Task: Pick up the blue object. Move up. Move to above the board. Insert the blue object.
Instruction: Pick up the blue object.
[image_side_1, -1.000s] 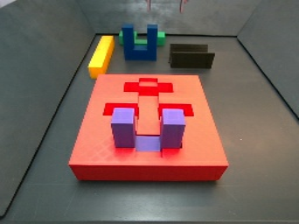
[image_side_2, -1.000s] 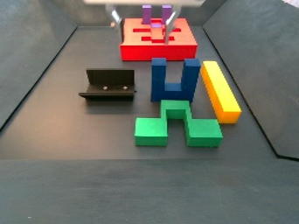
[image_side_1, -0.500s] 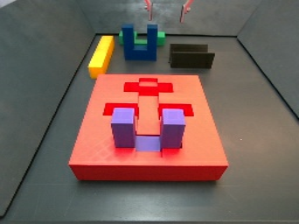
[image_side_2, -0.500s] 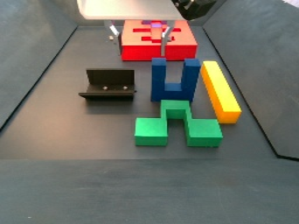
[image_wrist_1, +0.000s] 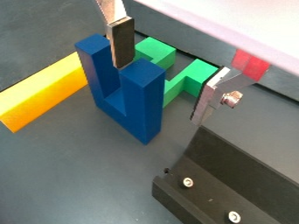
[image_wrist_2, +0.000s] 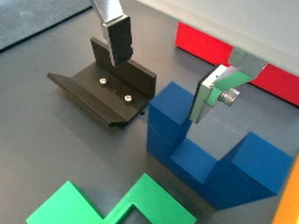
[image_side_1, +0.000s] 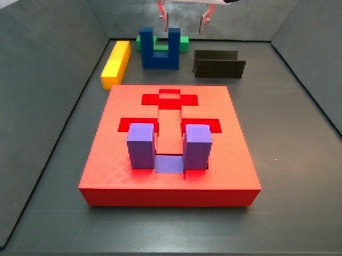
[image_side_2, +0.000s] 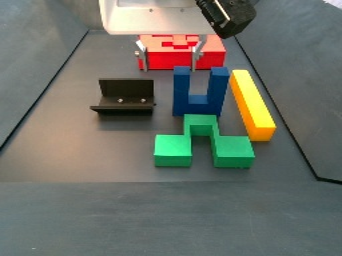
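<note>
Overhead, the open end effector hovers above the blue object.

A dark grey matte floor fills both side views. Sloping grey walls enclose it: in a side view one rises at 9 o'clock, one at 3 o'clock, and a back wall at 12 o'clock. Light is soft and even, with faint shadows.
</note>
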